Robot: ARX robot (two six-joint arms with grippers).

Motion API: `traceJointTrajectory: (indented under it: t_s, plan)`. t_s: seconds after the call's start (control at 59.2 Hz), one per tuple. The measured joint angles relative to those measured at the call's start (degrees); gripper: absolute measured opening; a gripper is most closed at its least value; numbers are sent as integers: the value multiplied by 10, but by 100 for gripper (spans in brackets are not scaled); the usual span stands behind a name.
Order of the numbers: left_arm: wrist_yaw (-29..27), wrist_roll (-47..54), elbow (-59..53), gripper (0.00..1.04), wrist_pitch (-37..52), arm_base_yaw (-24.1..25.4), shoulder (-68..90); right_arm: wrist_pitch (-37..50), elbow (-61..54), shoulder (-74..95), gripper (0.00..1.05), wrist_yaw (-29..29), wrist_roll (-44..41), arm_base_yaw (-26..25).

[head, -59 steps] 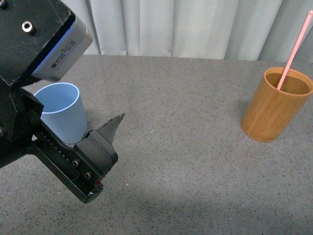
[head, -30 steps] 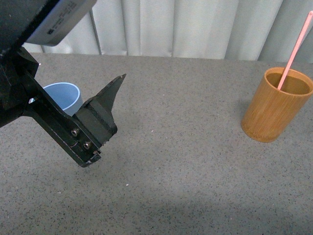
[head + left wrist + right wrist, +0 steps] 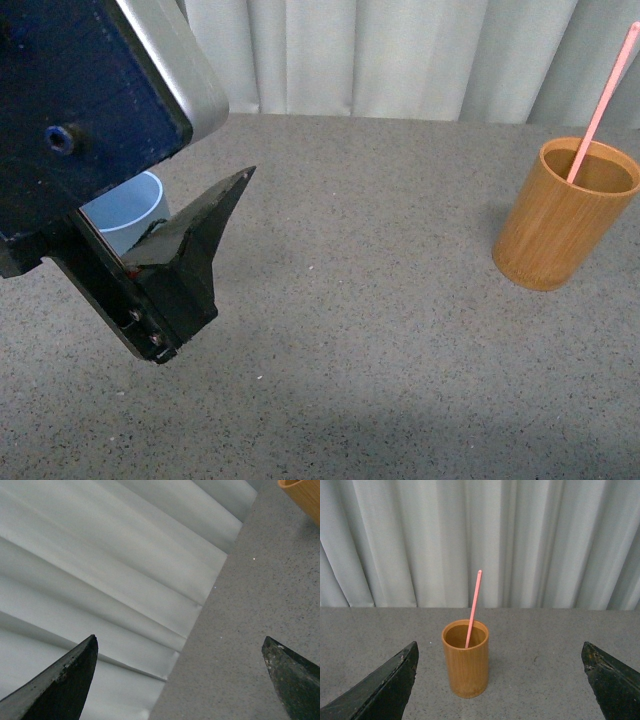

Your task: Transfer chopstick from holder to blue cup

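As left gripper (image 3: pixel 179 638) hangs, it half-hides the blue cup (image 3: pixel 130 206).

Fills the front view's upper left with the left arm (image 3: pixel 90 130), raised close to the camera, one dark finger (image 3: pixel 190 250) pointing up and away. Shows the left gripper (image 3: pixel 179 639) spread wide, tips well apart in its wrist view. Shows the right gripper (image 3: pixel 499 644) equally wide, both tips level.

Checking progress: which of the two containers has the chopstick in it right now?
The orange-brown bamboo holder on the right: the pink chopstick leans out of it. The partly hidden blue cup on the left shows none.
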Motion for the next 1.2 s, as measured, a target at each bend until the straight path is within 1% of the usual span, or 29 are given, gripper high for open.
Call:
traceJointTrajectory:
  t_s: [0.068, 0.135, 0.22, 0.253, 0.304, 0.338, 0.355, 0.389, 0.406, 0.456, 0.541, 0.625, 0.659, 0.727, 0.828, 0.879, 1.065, 1.2]
  plan:
    - [24, 32, 0, 98, -3, 8, -1, 0, 0, 0, 95, 0, 0, 0]
    - [30, 44, -1, 98, -24, 12, -5, 0, 0, 0, 95, 0, 0, 0]
    - [8, 31, 0, 98, -81, 14, -24, 0, 0, 0, 95, 0, 0, 0]
    - [-13, 13, 2, 98, -123, 14, -40, 0, 0, 0, 95, 0, 0, 0]
    - [-33, -27, 10, 98, -177, 15, -59, 0, 0, 0, 95, 0, 0, 0]
    - [-40, -68, 21, 98, -242, 17, -80, 0, 0, 0, 95, 0, 0, 0]
    - [-40, -82, 25, 98, -259, 17, -85, 0, 0, 0, 95, 0, 0, 0]
    - [-42, -149, 39, 98, -327, 19, -104, 0, 0, 0, 95, 0, 0, 0]
    - [-42, -156, 40, 98, -334, 19, -106, 0, 0, 0, 95, 0, 0, 0]
    - [-41, -230, 55, 98, -400, 21, -118, 0, 0, 0, 95, 0, 0, 0]
    - [-37, -317, 68, 98, -466, 26, -122, 0, 0, 0, 95, 0, 0, 0]
    - [-17, -403, 89, 98, -530, 37, -124, 0, 0, 0, 95, 0, 0, 0]
    - [-17, -429, 95, 98, -545, 39, -125, 0, 0, 0, 95, 0, 0, 0]
    - [-18, -451, 100, 98, -553, 43, -125, 0, 0, 0, 95, 0, 0, 0]
    - [-8, -500, 112, 98, -594, 50, -129, 0, 0, 0, 95, 0, 0, 0]
    - [7, -535, 119, 98, -623, 55, -129, 0, 0, 0, 95, 0, 0, 0]
    - [30, -632, 143, 98, -692, 68, -123, 0, 0, 0, 95, 0, 0, 0]
    - [30, -690, 161, 98, -736, 70, -116, 0, 0, 0, 95, 0, 0, 0]
